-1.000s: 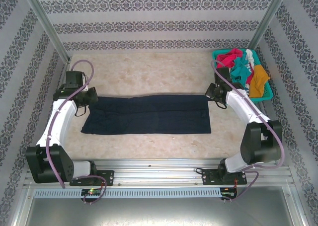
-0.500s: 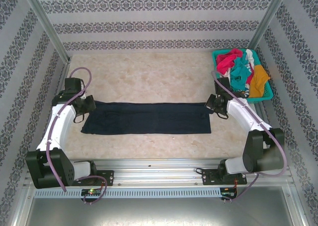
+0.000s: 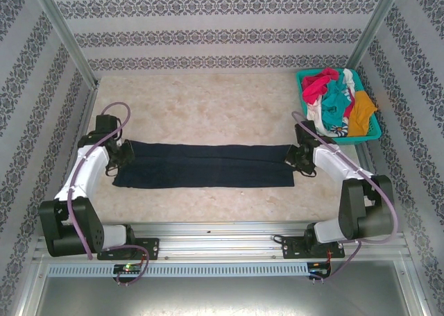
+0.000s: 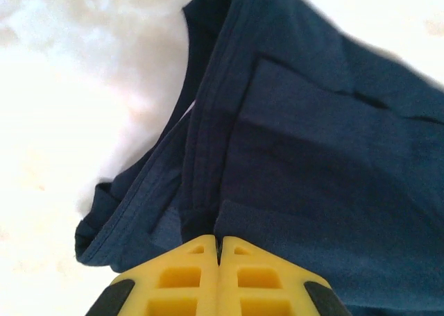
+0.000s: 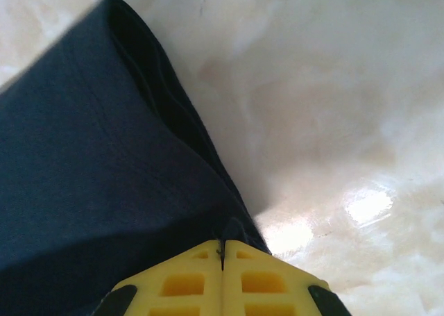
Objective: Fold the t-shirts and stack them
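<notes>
Left claw (image 4: 219,241) and right claw (image 5: 222,245) both pinching shut on opposite ends of navy t-shirt (image 3: 208,167), lying stretched across worktop (image 3: 208,107). Risks: thin edge grip likely slipping; uneven pulling skewing fold.

The navy shirt (image 3: 208,165) lies on the table as a long, narrow band running left to right, folded lengthwise into flat layers, with its ribbed collar bunched at the left end. The red-pink shirt (image 3: 316,85), teal shirt (image 3: 335,97), white shirt (image 3: 314,112) and mustard shirt (image 3: 362,114) sit crumpled together in the basket (image 3: 354,138) at the far right corner.
</notes>
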Motion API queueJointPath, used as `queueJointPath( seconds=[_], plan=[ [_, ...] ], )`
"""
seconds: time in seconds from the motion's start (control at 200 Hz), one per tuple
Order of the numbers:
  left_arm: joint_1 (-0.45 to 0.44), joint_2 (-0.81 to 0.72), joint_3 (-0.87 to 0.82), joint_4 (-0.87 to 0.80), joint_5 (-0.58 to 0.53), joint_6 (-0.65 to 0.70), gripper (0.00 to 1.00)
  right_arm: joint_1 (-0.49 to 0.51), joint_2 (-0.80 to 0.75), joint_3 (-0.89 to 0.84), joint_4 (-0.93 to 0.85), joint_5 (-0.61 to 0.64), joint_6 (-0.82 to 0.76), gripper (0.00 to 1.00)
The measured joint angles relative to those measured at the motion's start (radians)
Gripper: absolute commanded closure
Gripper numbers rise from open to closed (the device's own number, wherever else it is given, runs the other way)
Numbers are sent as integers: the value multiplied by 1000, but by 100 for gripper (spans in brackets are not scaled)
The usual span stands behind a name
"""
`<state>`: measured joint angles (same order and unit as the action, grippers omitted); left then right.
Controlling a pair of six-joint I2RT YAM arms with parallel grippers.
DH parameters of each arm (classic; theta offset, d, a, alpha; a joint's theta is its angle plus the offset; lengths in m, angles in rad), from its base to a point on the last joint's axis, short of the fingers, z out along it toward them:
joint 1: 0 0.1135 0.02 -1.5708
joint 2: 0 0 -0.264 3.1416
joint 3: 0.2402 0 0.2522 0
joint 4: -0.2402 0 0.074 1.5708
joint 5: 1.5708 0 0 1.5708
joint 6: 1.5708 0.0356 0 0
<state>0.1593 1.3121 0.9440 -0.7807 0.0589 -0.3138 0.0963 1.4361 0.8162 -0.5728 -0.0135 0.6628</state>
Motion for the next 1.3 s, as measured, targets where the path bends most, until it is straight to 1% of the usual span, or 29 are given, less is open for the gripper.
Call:
queueJointPath(
  seconds=[0.18,0.43,0.59,0.629,0.674,0.714,0.724,0.729,0.734,0.754,0.784,0.824,0.844,0.889,0.909,0.929,0.974,1.054,1.109,1.134,1.219,1.244,1.299],
  plan=[
    [0,18,-60,1,-38,-47,100,0,34,-24,10,-7,16,100],
    [0,31,-100,8,-43,-94,100,0,72,-25,29,-11,19,100],
    [0,40,-117,11,-53,-118,94,0,72,-26,33,-14,19,100],
    [0,39,-118,11,-58,-122,86,0,72,-26,34,-19,19,99],
    [0,36,-122,14,-66,-127,73,4,69,-26,35,-22,18,86],
    [0,25,-127,19,-77,-139,59,11,62,-26,33,-21,10,71],
    [0,21,-129,19,-79,-140,54,13,58,-26,32,-21,13,67],
    [1,18,-129,19,-82,-139,52,14,53,-26,31,-22,6,63],
    [1,15,-130,19,-84,-139,49,14,53,-26,31,-22,6,63],
    [2,4,-131,19,-89,-142,42,20,44,-26,31,-19,5,58],
    [3,-19,-132,18,-95,-145,33,28,23,-26,29,-14,-4,50],
    [3,-50,-132,19,-101,-148,21,42,-14,-26,27,-7,-19,42],
    [4,-72,-130,19,-104,-149,18,51,-39,-26,29,-3,-24,39],
    [4,-111,-121,18,-113,-158,14,68,-89,-25,34,3,-37,34],
    [3,-121,-115,18,-113,-163,10,73,-101,-24,37,4,-43,34],
    [0,-130,-107,18,-113,-165,8,80,-123,-24,45,6,-49,33],
    [-8,-140,-86,24,-112,-174,9,91,-144,-20,55,8,-52,33],
    [-50,-116,-53,61,-96,-204,18,110,-135,-2,92,5,-52,37],
    [-92,-63,-41,108,-64,-232,30,124,-96,17,113,3,-48,40],
    [-108,-34,-39,129,-51,-241,37,132,-77,26,119,2,-41,41],
    [-134,63,-39,177,-11,-283,58,174,8,58,138,-6,-34,44],
    [-134,89,-39,186,-3,-285,62,190,33,69,144,-7,-30,45],
    [-137,145,-43,209,2,-304,66,222,84,89,155,-16,-23,47]
  ],
)
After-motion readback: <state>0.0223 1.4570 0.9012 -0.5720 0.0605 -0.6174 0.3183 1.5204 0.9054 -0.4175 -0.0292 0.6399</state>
